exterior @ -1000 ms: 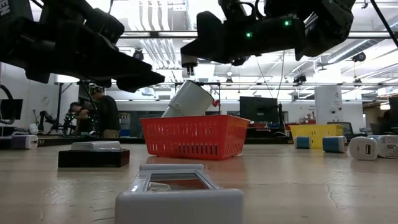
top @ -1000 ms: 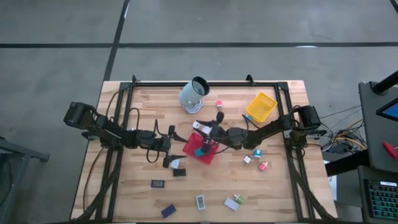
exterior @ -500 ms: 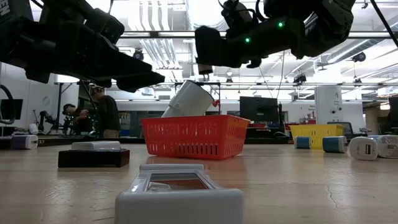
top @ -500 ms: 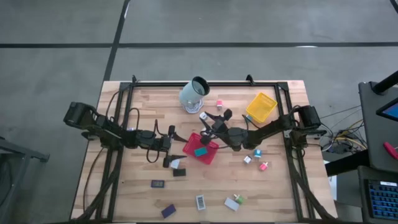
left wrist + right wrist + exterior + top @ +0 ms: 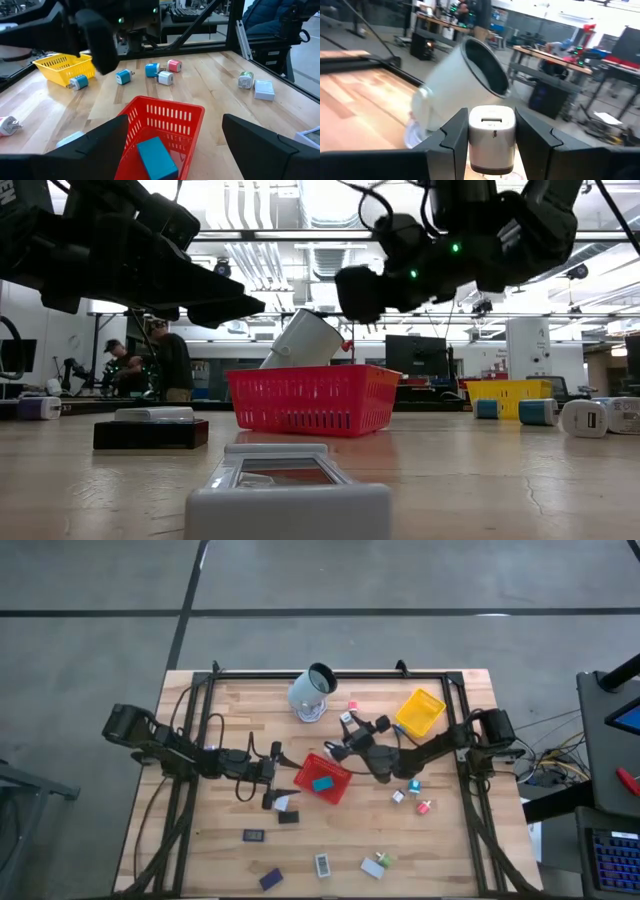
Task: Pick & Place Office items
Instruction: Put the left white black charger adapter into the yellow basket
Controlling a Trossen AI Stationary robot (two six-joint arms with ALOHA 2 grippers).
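Note:
My right gripper (image 5: 347,720) is shut on a small white-grey block (image 5: 491,134) in the air between the red mesh tray (image 5: 322,778) and the tipped pale cup (image 5: 312,692). A teal block (image 5: 157,157) lies in the red tray. My left gripper (image 5: 288,790) hovers open at the tray's left side, its fingers (image 5: 95,145) standing to either side of the tray in the left wrist view. Other office items lie loose on the table: a white piece on a black one (image 5: 287,810), a dark blue block (image 5: 270,879) and a white rectangle (image 5: 322,865). My right gripper pinches the white-grey block by its two opposite sides (image 5: 471,136) between its two fingers. The fingers come roughly level, pointing toward the cup (image 5: 455,85). The block stands upright between them, lifted clear of the table.
A yellow mesh tray (image 5: 420,712) sits at the far right. Small teal, white and pink pieces (image 5: 413,792) lie to the right of the red tray, and a pink one (image 5: 352,706) lies near the cup. A black frame (image 5: 330,673) runs along the table's edges. People stand in the room beyond (image 5: 165,365).
My right gripper has swung from above the red tray toward the table's far edge and somewhat right, turning its wrist, and now points at the cup. It has kept the white-grey block in its hold.

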